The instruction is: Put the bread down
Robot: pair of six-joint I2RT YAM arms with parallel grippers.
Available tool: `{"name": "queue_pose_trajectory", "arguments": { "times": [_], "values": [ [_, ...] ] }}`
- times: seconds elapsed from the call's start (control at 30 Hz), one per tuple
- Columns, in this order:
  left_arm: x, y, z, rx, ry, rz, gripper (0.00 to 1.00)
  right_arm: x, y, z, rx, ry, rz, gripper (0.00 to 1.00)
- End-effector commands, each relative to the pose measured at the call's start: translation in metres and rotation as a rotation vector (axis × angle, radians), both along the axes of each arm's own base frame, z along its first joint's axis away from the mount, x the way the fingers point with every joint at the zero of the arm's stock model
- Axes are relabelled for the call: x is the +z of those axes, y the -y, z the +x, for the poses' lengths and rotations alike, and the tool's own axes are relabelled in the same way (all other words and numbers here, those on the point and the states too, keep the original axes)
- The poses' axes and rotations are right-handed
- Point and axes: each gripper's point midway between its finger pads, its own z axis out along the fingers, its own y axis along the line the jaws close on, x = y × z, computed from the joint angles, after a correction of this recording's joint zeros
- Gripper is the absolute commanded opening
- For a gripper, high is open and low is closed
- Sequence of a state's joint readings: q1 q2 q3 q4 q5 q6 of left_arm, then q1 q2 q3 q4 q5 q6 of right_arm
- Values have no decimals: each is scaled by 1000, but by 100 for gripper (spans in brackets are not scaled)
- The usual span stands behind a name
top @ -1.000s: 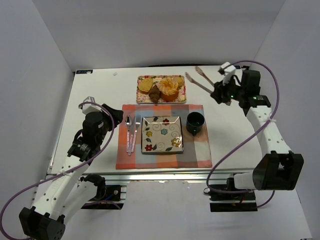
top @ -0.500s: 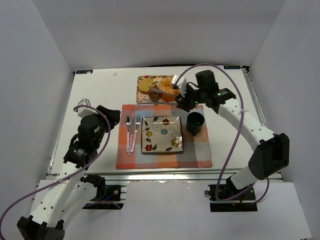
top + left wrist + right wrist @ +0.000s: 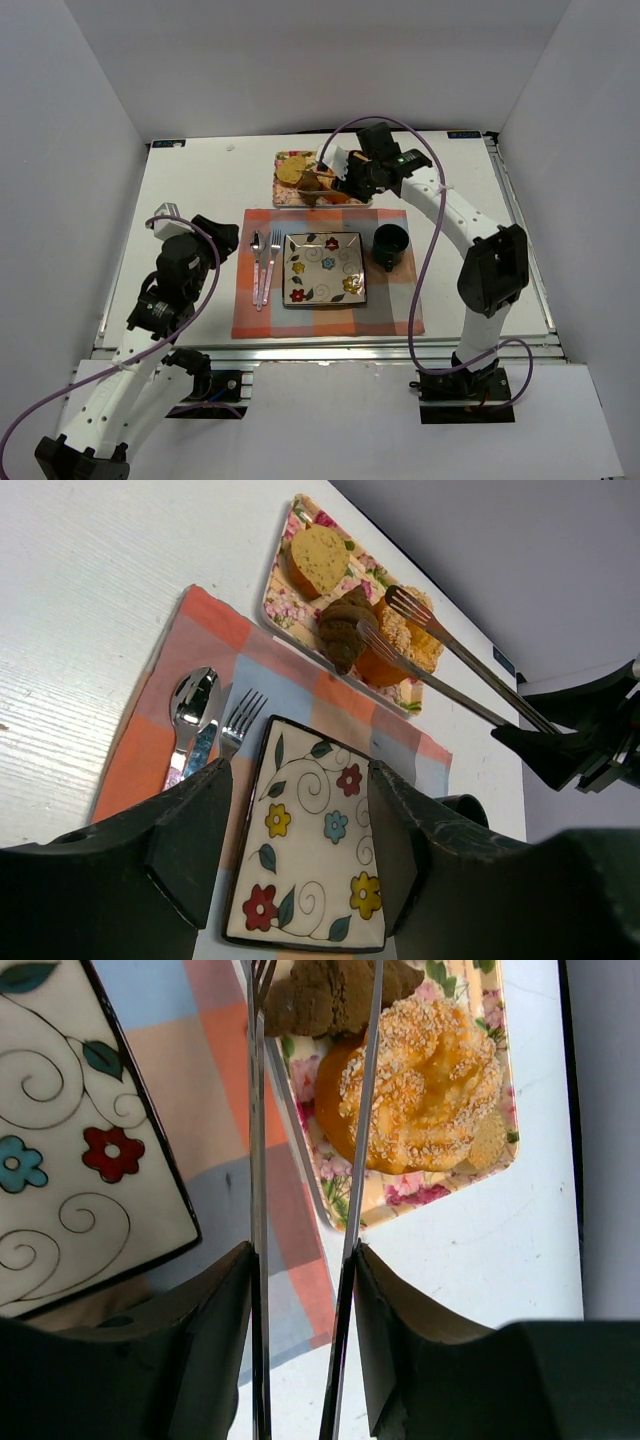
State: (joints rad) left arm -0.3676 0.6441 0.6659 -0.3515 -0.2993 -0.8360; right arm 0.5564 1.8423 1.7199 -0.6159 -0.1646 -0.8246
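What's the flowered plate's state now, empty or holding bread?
Empty: the flowered plate shows only its painted pattern. The breads lie on the floral tray, tongs over them.

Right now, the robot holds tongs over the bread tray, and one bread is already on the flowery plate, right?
Not quite. The flowery plate has nothing on it, as the top external view shows. All four breads lie on the tray. The rest is right: the right gripper holds the tongs over the tray.
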Motion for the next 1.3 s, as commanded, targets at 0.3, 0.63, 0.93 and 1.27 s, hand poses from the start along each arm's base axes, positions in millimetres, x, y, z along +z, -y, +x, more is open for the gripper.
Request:
{"name": "queue_pose_trajectory", "arguments": {
  "times": [0.3, 0.63, 0.93, 1.27],
  "values": [
    [0, -4, 0, 15, 3, -2, 66, 2, -1, 21, 10, 53, -57, 49],
    [0, -6, -3, 23, 4, -2, 66, -6, -8, 29, -12, 23, -41, 49],
    [-1, -5, -2, 21, 0, 0, 66, -16, -4, 29, -30, 8, -58, 53],
    [-1, -6, -3, 24, 0, 1, 66, -32, -2, 21, -34, -65, -76, 30]
  ]
}}
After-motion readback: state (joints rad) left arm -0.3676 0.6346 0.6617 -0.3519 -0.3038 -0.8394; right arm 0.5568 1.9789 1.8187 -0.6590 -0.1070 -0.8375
